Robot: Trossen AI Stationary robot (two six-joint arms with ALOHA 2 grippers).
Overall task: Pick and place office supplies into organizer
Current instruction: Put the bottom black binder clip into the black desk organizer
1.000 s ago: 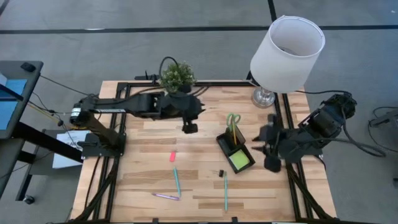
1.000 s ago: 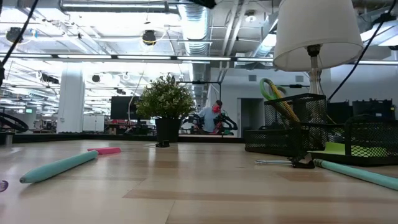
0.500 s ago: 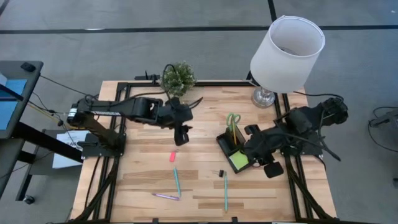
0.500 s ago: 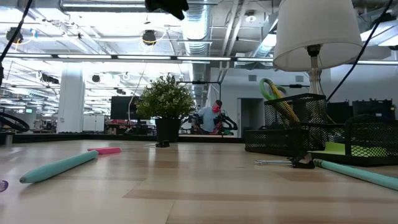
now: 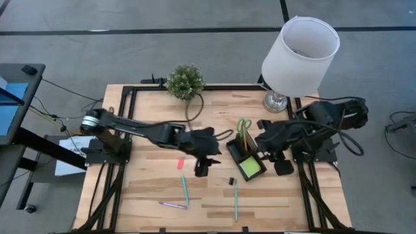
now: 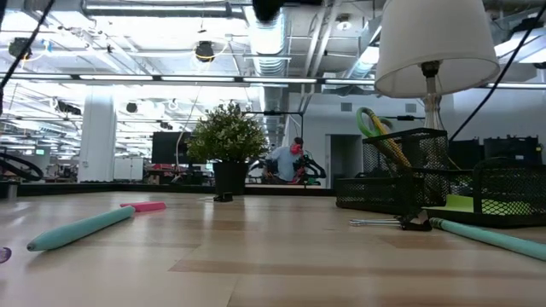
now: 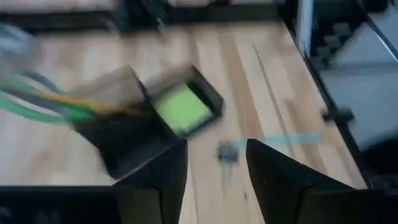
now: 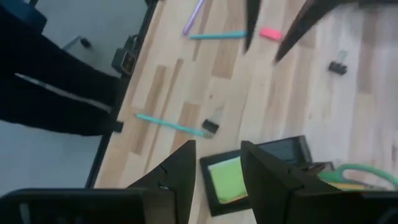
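L tool (image 5: 201, 170) open, empty, near pink eraser (image 5: 181, 163), R tool (image 5: 283, 167) open by organizer (image 5: 246, 158)

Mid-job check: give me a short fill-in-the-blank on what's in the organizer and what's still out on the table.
1. The sticky-note pad lying in the organizer is coloured ____.
2. The scissors standing in the organizer have ____ handles.
3. The pink eraser lies on the ____, not in the organizer.
4. The left gripper is above the table with its fingers ____, holding nothing.

Missing words: lime green; green; table; open
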